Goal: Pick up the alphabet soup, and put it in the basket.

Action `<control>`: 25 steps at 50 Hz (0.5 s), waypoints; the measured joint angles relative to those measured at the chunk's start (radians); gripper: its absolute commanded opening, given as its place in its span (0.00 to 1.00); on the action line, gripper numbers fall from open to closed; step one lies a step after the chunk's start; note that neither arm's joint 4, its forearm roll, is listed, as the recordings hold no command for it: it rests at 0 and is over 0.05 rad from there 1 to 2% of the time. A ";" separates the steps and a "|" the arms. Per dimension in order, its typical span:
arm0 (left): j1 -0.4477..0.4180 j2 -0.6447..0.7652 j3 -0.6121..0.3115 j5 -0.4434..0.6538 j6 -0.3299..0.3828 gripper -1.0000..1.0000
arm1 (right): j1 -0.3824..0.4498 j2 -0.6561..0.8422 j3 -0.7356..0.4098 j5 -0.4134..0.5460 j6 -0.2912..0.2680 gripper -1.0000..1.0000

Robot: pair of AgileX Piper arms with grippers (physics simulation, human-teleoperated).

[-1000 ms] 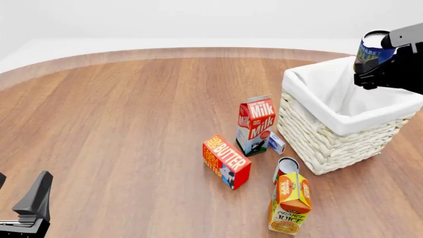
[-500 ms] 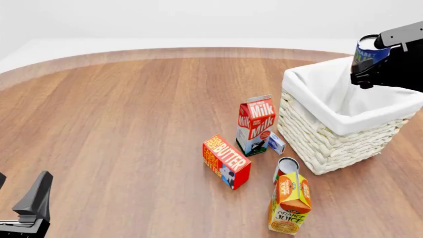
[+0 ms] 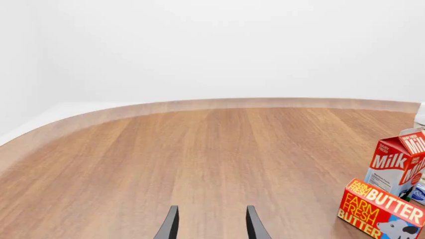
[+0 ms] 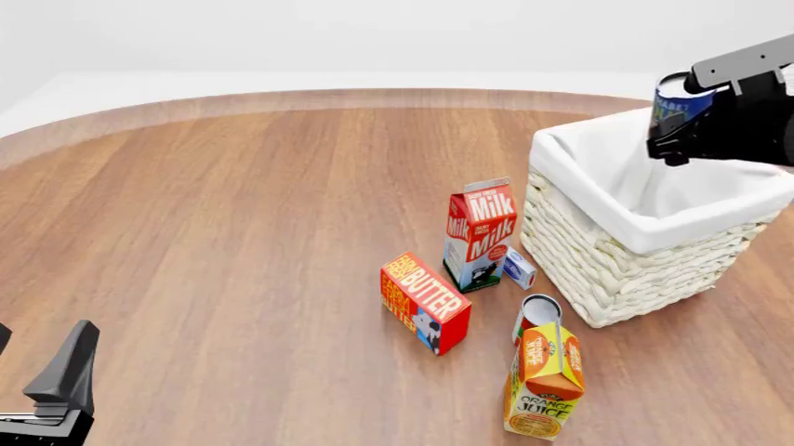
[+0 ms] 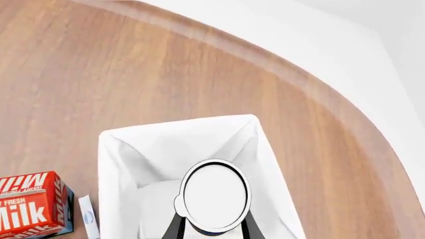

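Note:
The alphabet soup (image 4: 679, 104) is a small blue-labelled can with a white top. My right gripper (image 4: 676, 125) is shut on it and holds it in the air above the basket (image 4: 620, 242), a large white wicker basket with a white cloth liner. In the right wrist view the can's round white top (image 5: 214, 195) sits between my fingers, over the basket's open inside (image 5: 159, 199). My left gripper (image 4: 56, 386) is open and empty at the near left, low over the table; its fingertips (image 3: 170, 226) show in the left wrist view.
A milk carton (image 4: 479, 232) stands left of the basket with a small packet (image 4: 519, 268) beside it. A butter box (image 4: 423, 302), a red-labelled can (image 4: 537, 314) and an orange juice carton (image 4: 545, 379) stand in front of the basket.
My right gripper has moved a little to the left with the soup can, further over the basket's opening. The left arm has not moved.

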 measured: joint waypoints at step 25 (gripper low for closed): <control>0.000 0.000 0.000 0.000 0.000 1.00 | 0.003 0.098 -0.034 0.007 -0.030 0.00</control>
